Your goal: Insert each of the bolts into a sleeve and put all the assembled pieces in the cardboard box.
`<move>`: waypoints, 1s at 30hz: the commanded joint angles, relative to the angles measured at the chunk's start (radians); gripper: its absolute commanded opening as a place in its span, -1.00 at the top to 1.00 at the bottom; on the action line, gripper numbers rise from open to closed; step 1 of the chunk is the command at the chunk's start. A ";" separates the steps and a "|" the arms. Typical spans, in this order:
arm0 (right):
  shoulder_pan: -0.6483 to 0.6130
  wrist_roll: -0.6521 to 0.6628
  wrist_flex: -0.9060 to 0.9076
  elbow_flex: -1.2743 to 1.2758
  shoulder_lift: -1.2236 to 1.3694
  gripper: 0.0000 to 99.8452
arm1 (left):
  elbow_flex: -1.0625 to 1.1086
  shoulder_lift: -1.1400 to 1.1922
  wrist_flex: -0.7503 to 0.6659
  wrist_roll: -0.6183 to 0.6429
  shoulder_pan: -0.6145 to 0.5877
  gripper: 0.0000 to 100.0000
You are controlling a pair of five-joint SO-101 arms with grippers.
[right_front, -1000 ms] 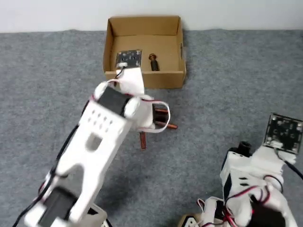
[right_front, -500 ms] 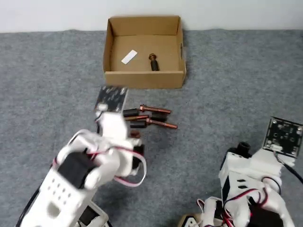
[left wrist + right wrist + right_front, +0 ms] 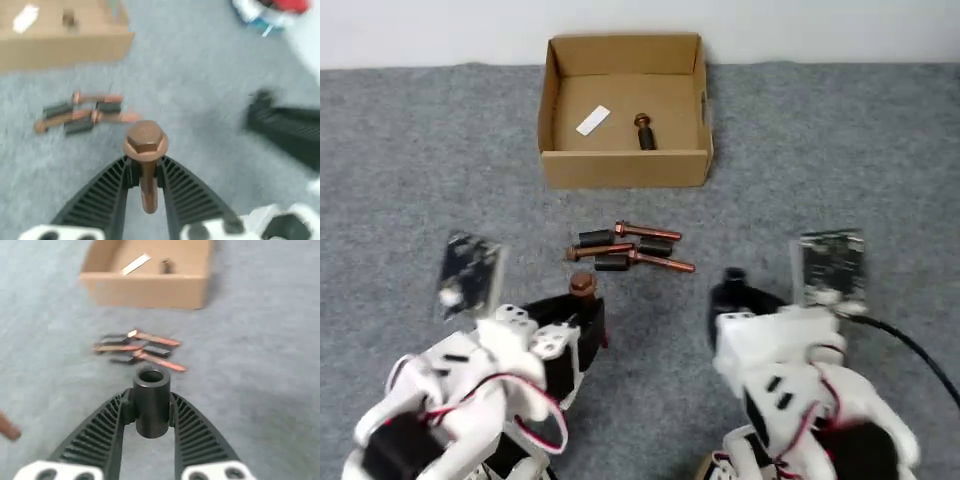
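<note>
**A:** From the high view, where are the parts?

**B:** The cardboard box (image 3: 625, 168) sits at the middle of the worktop's (image 3: 840, 150) far edge. It holds one assembled piece (image 3: 644, 131) and a white slip (image 3: 592, 121). The loose bolts and sleeves (image 3: 630, 248) lie in a heap just in front of the box. Nearer the front edge, the left gripper (image 3: 582, 305) is clenched on a copper bolt (image 3: 583, 286). The right gripper (image 3: 735, 298) grips a black sleeve (image 3: 732, 283). The two are apart, side by side.

**A:** And the left wrist view?

**B:** The left gripper (image 3: 145, 169) pinches the copper bolt (image 3: 145, 155) by its shank. The hex head stands clear past the fingertips. The heap (image 3: 82, 112) lies beyond it, and the box (image 3: 65, 47) is farther off.

**A:** The right wrist view?

**B:** The right gripper (image 3: 150, 407) clamps the black sleeve (image 3: 151, 402) by its sides, with the open bore facing the camera. The heap (image 3: 137, 350) lies just past it, and the box (image 3: 150, 290) is behind.
</note>
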 commanded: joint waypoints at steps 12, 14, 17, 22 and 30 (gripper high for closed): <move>-0.331 0.212 -0.278 0.167 -0.004 0.98 | -0.015 -0.163 -0.227 -0.063 0.005 0.99; -0.332 0.255 -0.278 0.167 -0.004 0.98 | -0.016 -0.170 -0.288 -0.081 -0.031 0.99; -0.332 0.308 -0.280 0.167 -0.004 0.98 | -0.016 -0.172 -0.358 -0.087 -0.087 0.99; -0.334 0.385 -0.325 0.163 -0.031 0.98 | -0.007 -0.169 -0.365 -0.081 -0.092 0.99; -0.389 0.443 -0.344 0.163 -0.091 0.98 | 0.071 -0.173 -0.370 -0.080 -0.092 0.99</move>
